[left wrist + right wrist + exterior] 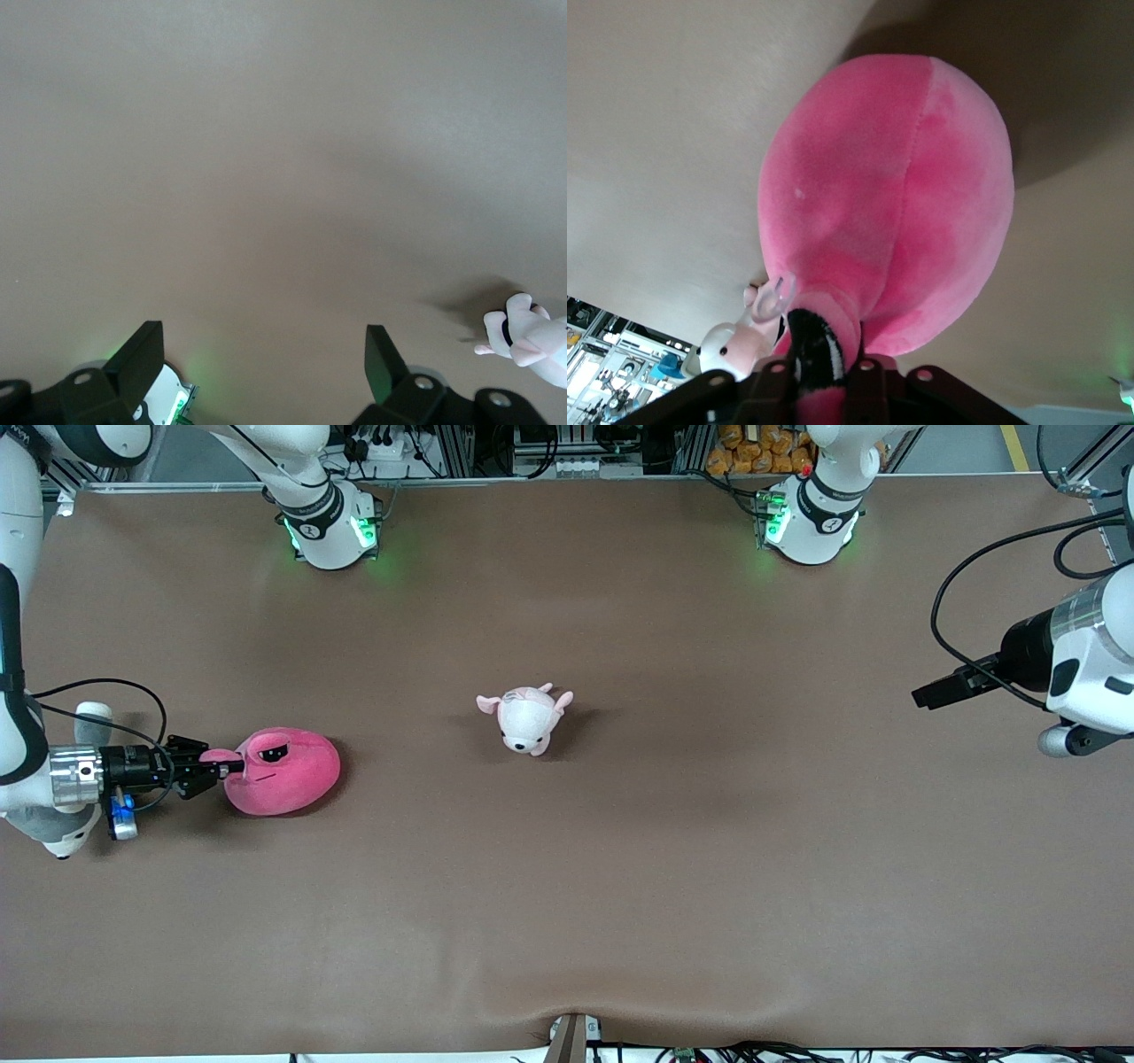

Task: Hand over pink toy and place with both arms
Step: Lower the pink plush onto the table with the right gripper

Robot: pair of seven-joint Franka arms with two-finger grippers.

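The pink toy (283,771) is a round hot-pink plush with black sleepy eyes. It lies on the brown table toward the right arm's end. My right gripper (213,766) is low beside it, shut on one of its small ear flaps. In the right wrist view the pink toy (895,195) fills the middle, and its pink and black fabric is pinched between the fingers (868,390) of the right gripper (824,390). My left gripper (926,693) hangs open over the left arm's end of the table. It holds nothing, and its fingers (381,363) stand wide apart over bare tabletop.
A small pale pink-white puppy plush (529,717) sits near the table's middle, between the two grippers; it also shows in the left wrist view as a puppy plush (532,341). The arm bases (332,527) stand along the table's edge farthest from the front camera.
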